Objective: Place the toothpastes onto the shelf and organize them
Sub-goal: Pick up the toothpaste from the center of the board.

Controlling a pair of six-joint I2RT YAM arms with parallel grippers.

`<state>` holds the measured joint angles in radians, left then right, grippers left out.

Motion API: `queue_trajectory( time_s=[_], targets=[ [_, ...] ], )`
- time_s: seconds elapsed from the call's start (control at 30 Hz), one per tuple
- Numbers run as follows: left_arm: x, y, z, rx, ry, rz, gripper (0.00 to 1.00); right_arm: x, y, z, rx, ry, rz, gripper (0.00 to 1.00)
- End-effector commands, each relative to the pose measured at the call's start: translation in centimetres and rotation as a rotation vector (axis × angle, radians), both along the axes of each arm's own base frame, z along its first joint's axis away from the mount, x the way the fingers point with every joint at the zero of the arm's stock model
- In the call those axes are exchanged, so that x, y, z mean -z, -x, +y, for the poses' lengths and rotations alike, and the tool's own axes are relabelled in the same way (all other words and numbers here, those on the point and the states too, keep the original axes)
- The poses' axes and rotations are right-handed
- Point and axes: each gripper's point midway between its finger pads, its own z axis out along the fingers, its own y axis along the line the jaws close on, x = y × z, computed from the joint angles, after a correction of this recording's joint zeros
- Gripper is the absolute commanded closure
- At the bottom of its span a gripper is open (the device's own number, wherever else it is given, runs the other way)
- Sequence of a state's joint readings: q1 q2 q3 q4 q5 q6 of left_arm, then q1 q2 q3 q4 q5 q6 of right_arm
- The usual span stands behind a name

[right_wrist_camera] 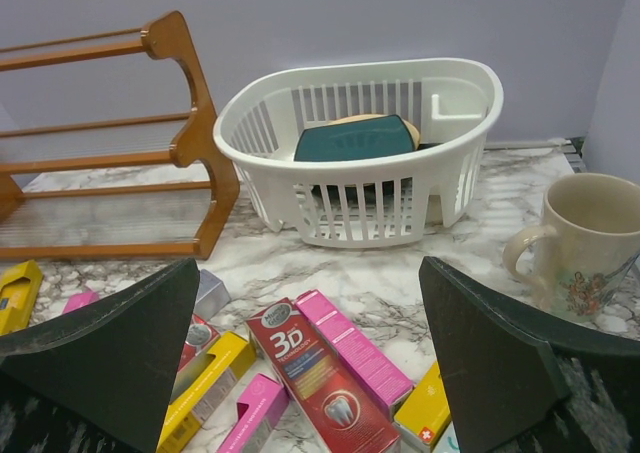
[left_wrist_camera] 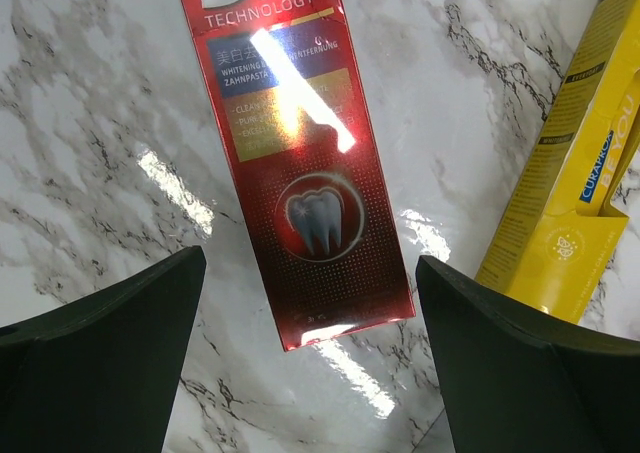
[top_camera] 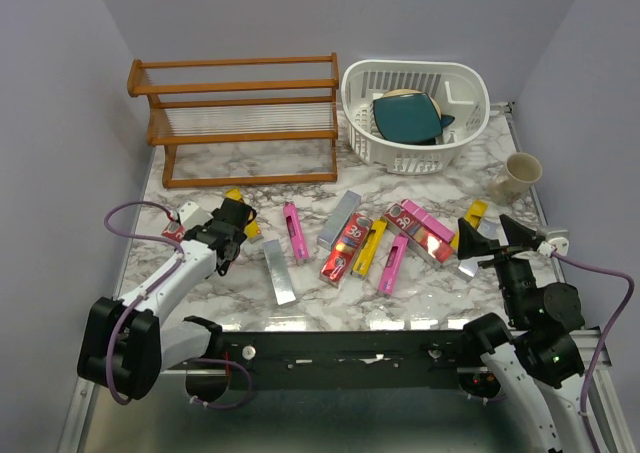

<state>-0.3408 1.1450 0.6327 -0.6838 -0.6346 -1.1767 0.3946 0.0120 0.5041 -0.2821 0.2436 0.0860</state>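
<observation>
No carton is seen on the shelf (top_camera: 240, 123). The cartons (top_camera: 370, 243) are scattered flat on the worktop (top_camera: 300, 173), well in front of it.

The left tool (left_wrist_camera: 310, 263) is spread wide, and the near end of a red carton (left_wrist_camera: 300, 153) lies between its fingers, touched by neither as far as can be told. Only that end is straddled. If it is gripped there, the long glossy box may be levered downward or twisted out of the pads during the lift. A yellow carton (left_wrist_camera: 580, 183) lies just beside one finger and could be pushed aside, or pinched along with the red one, as the gap is narrowed.

On the shelf, a carton set down askew may be tipped off the pale slats.

The right tool (top_camera: 492, 235) is likewise wide and empty, above the worktop's right side. The mug (top_camera: 515, 176) and the basket (top_camera: 450, 143) could be struck if that arm is swung back carelessly.
</observation>
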Motion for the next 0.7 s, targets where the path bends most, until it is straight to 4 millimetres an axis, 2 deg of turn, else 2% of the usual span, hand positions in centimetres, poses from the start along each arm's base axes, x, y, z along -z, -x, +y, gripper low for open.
queue_trajectory(
  time_s=[0.0, 0.2, 0.37, 0.67],
  targets=[
    [0.8, -0.6, 0.6, -0.060, -0.024, -0.047, 0.01, -4.6, 5.8, -2.7, 0.008, -0.125, -0.269, 0.00],
    [1.9, -0.5, 0.2, -0.052, -0.020, -0.021, 0.01, -4.6, 5.8, -2.6, 0.005, -0.126, -0.270, 0.00],
    [1.7, 0.1, 0.7, -0.061, -0.032, -0.024, 0.07, -4.6, 5.8, -2.6, 0.004, -0.126, -0.270, 0.00],
    [0.8, 0.4, 1.0, -0.043, -0.032, -0.079, 0.41, -4.6, 5.8, -2.6, 0.002, -0.128, -0.266, 0.00]
  ],
)
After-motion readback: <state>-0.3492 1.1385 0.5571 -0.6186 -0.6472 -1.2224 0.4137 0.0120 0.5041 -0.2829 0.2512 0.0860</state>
